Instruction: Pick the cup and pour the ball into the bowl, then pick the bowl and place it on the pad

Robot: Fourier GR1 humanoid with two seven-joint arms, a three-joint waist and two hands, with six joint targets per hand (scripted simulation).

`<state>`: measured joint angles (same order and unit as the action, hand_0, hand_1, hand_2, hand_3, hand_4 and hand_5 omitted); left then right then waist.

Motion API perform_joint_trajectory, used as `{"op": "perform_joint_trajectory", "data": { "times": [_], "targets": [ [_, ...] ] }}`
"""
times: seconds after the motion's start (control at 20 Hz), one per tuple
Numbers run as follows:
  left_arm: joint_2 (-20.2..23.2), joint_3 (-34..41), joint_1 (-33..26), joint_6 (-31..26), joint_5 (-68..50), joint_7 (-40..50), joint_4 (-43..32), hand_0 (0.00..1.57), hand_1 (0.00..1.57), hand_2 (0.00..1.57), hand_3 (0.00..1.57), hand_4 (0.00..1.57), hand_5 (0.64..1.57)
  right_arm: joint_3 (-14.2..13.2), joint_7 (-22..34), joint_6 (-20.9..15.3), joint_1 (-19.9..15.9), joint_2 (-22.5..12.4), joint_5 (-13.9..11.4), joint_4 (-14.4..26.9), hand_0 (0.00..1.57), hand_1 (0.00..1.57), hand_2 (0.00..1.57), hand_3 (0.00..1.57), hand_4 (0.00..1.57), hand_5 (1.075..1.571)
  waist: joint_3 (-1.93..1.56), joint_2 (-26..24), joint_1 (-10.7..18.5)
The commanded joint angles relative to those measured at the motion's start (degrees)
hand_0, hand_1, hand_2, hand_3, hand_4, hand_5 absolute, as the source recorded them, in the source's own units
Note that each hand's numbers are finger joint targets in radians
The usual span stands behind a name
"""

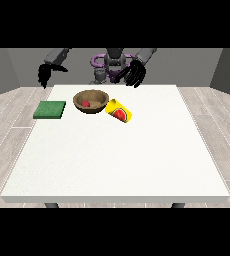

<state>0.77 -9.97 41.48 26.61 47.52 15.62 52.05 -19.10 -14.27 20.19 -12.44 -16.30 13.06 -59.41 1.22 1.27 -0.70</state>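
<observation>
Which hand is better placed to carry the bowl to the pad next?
Probably the hand at the view's left: the green pad lies on its side, left of the bowl, which already holds the red ball.

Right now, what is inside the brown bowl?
A small red ball lies inside the brown bowl, towards its left side. The near rim hides the bowl's bottom, so anything beneath the ball cannot be seen.

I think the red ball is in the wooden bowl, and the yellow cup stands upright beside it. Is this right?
Not quite. The front view shows the yellow cup lying on its side beside the wooden bowl, not upright. The red ball is indeed in the bowl.
</observation>
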Motion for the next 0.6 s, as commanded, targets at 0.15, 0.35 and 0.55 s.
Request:
{"op": "perform_joint_trajectory", "data": {
  "times": [0.15, 0.35, 0.55],
  "targets": [
    [-0.8, 5.0, -11.1, -4.1, -31.9, -17.0, 12.3, 0.0, 0.0, 0.0, 0.0, 0.0, 1.563, 2.3, 0.8, -7.6, -2.6, 5.1, -2.9, -2.7, 0.0, 0.0, 0.0, 0.0, 0.25, 1.571, -0.54, 2.7, 2.5],
    [-0.5, 7.1, -15.9, -12.9, -38.0, -27.6, 12.9, 0.0, 0.0, 0.0, 0.0, 0.0, 1.565, 4.6, -0.3, -15.0, -1.4, 12.3, -5.4, -3.7, 0.0, 0.0, 0.0, 0.0, 0.29, 1.57, -1.03, 4.7, 5.8],
    [2.4, 8.5, -19.9, -17.9, -40.8, -31.3, 13.0, 0.0, 0.0, 0.0, 0.0, 0.0, 1.563, 5.1, -0.5, -15.7, -2.0, 12.5, -5.6, -1.1, 0.0, 0.0, 0.0, 0.0, 0.32, 1.569, -1.2, 3.4, 5.0]
  ]
}}
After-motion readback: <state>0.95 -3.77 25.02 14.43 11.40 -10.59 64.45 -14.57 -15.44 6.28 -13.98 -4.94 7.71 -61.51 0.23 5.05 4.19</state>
